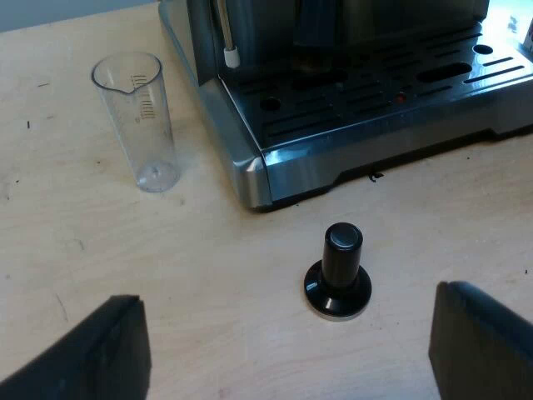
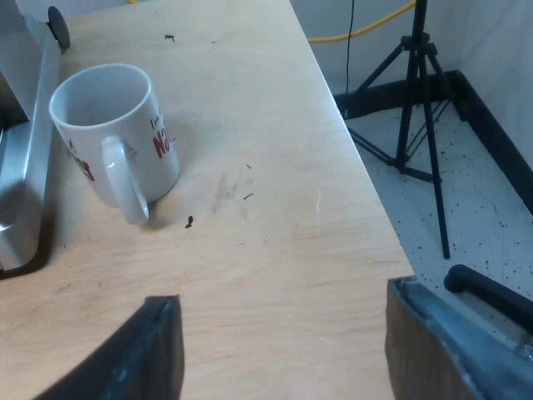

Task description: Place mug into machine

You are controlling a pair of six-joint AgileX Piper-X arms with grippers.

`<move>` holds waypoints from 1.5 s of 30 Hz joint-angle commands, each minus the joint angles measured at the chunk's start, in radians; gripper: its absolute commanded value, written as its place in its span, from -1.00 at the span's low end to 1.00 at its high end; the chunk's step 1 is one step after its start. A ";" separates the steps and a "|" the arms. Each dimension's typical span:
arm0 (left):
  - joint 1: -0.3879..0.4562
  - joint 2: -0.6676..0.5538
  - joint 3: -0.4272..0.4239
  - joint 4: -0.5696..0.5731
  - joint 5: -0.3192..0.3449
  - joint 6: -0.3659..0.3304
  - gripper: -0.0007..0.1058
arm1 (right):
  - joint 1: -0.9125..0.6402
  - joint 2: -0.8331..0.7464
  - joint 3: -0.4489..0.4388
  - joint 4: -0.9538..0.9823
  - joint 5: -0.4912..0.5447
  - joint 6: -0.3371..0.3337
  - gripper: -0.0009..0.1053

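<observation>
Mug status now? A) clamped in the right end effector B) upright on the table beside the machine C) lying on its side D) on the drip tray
B: the mug stands upright on the table by the machine, and the open right end effector is apart from it.

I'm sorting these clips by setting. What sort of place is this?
Probably a lab or workshop bench set up for coffee: an espresso machine, a mug on a plain wooden table, and a tripod on the speckled floor.
</observation>
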 commanded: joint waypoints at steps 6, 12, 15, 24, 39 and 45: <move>-0.002 -0.132 -0.003 -0.035 -0.002 -0.019 0.34 | 0.001 -0.040 -0.004 -0.059 -0.053 -0.020 0.05; -0.014 -0.064 -0.003 -0.067 0.007 -0.059 0.34 | 0.001 -0.006 -0.009 -0.067 -0.228 -0.077 0.05; -0.051 -0.007 -0.009 -0.120 0.059 -0.059 0.34 | 0.001 0.027 -0.026 -0.080 -0.229 -0.080 0.05; -0.217 0.214 -0.071 -0.306 0.074 -0.059 0.34 | 0.021 0.161 -0.066 -0.191 -0.292 -0.103 0.05; -0.456 0.548 -0.073 -0.581 0.087 -0.059 0.34 | 0.231 0.433 -0.066 -0.344 -0.156 -0.138 0.05; -0.494 0.622 -0.073 -0.597 0.088 -0.059 0.34 | 0.245 0.572 -0.002 -0.478 -0.147 -0.012 0.05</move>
